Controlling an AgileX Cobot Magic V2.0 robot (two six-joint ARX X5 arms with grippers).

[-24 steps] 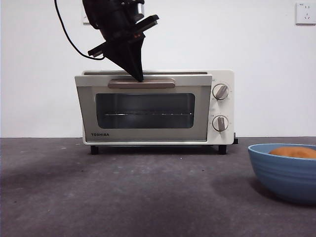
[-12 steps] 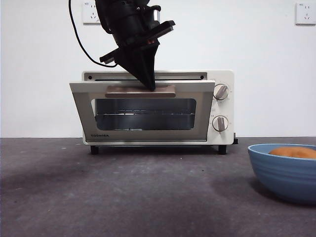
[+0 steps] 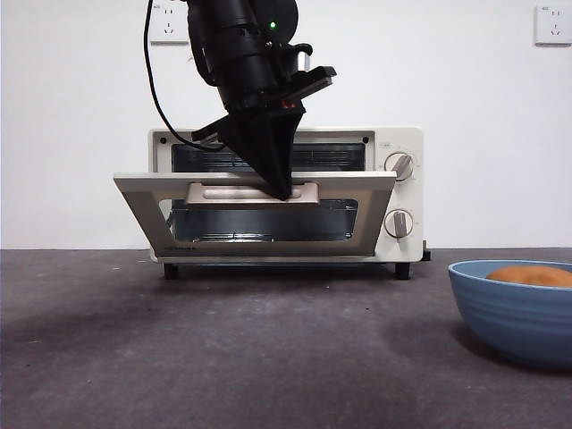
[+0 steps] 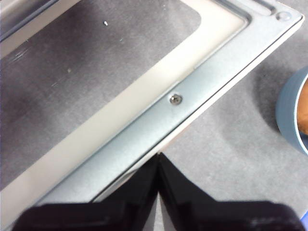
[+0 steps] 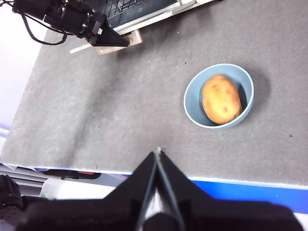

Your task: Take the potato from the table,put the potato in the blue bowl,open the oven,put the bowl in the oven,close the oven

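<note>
The cream TOSHIBA oven (image 3: 404, 147) stands at the back with its glass door (image 3: 143, 204) tilted partly open. My left gripper (image 3: 282, 191) is shut, and its tip presses on the beige bar handle (image 3: 223, 194) from above. In the left wrist view the shut left gripper (image 4: 159, 156) sits just past the door's metal inner frame (image 4: 159, 115). The blue bowl (image 3: 514, 313) rests on the table at the right with the potato (image 3: 532, 275) inside it. My right gripper (image 5: 158, 151) hangs shut high over the table's near edge, away from the bowl (image 5: 192, 103) and potato (image 5: 221, 98).
The dark grey table (image 3: 268, 349) stretches between oven and bowl. The wire rack (image 3: 259, 237) shows behind the door. Wall sockets (image 3: 552, 22) sit on the white wall. A black cable (image 3: 152, 80) trails from the left arm. The table's front edge (image 5: 240, 185) lies under the right gripper.
The oven door has swung from slightly ajar to partly open. The left gripper has come down and forward with the handle. Bowl and potato have not moved.
</note>
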